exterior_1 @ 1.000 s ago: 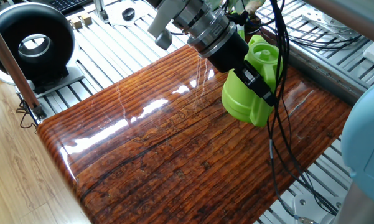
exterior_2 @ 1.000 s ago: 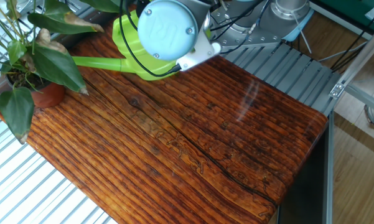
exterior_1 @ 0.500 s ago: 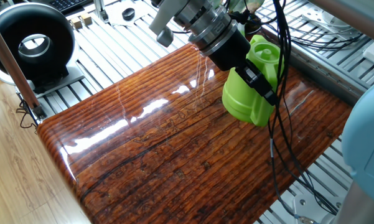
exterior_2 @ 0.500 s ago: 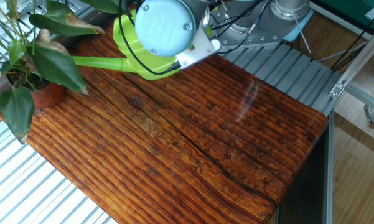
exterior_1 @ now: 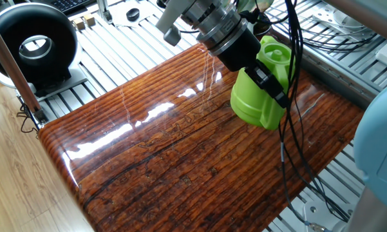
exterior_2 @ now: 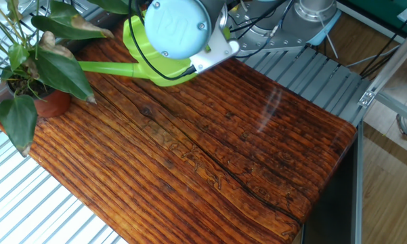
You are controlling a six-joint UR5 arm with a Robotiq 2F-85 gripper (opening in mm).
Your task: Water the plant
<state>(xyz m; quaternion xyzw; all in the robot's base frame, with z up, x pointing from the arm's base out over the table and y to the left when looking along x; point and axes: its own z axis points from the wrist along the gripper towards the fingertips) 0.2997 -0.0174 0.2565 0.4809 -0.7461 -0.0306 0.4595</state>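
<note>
- The wooden table top (exterior_1: 180, 148) carries the plant; its glossy striped boards reach from the near left corner to the far right edge in one fixed view.
- The robot arm's wrist joint (exterior_2: 176, 27) has slid a little to the left in the other fixed view over the last second, toward the plant's side of the table.
- The lime-green watering can (exterior_1: 261, 90) is held up above the far side of the table. Its body has hardly shifted, and its long spout (exterior_2: 105, 67) points left, the tip just short of the leaves.
- The plant (exterior_2: 37, 68), broad dark leaves in a terracotta pot (exterior_2: 51, 103), stands at the far left edge of the table, where it was, near the spout but not under it.
- The gripper (exterior_1: 267, 80) is down at the can's handle. Its fingers are clamped on it.
- Judgement: the can is being held up near the pot; pouring has not started, since the can is not yet tipped.
</note>
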